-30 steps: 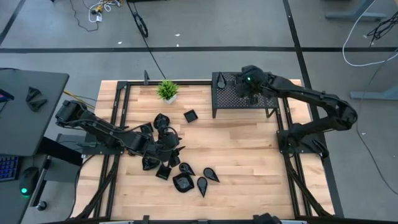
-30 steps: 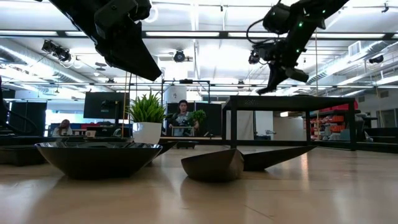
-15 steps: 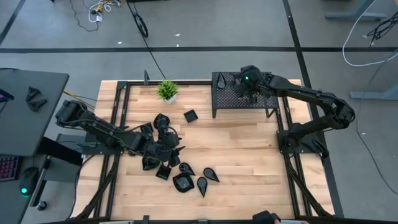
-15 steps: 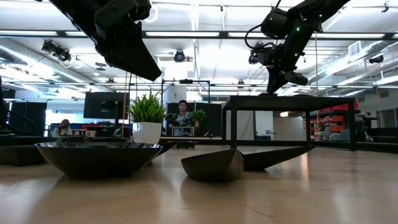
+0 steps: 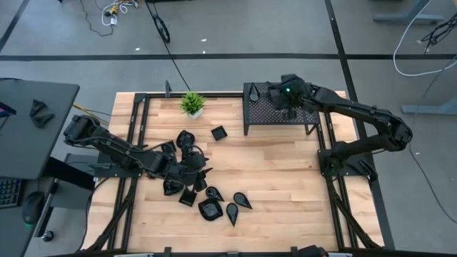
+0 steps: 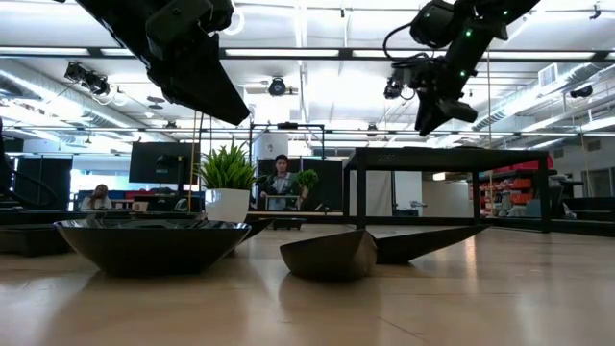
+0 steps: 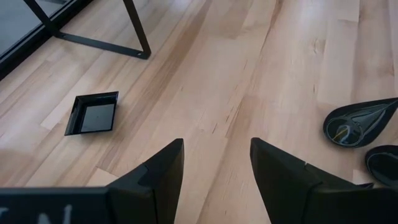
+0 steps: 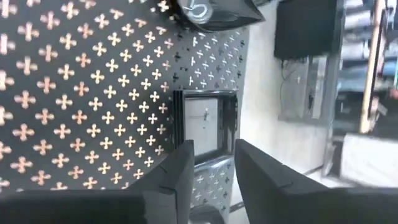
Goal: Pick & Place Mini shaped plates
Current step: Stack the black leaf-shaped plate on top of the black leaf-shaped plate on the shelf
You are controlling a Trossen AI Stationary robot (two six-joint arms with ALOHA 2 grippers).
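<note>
My right gripper (image 8: 211,165) stands parted over the square plate (image 8: 205,127) just set on the rack (image 8: 74,93) (release step), so next I lift clear while my open left gripper (image 7: 214,165) waits mid-bench.

surface: light wood (image 5: 278,178), black frame along its edges
rack: black perforated metal rack (image 5: 268,114) stands at the far edge
plant: small green potted plant (image 5: 192,105) beside the rack
plates on the surface: black mini shaped plates (image 5: 214,207) clustered left of centre
plates on the rack: square plate (image 8: 205,127), two more near it
</note>
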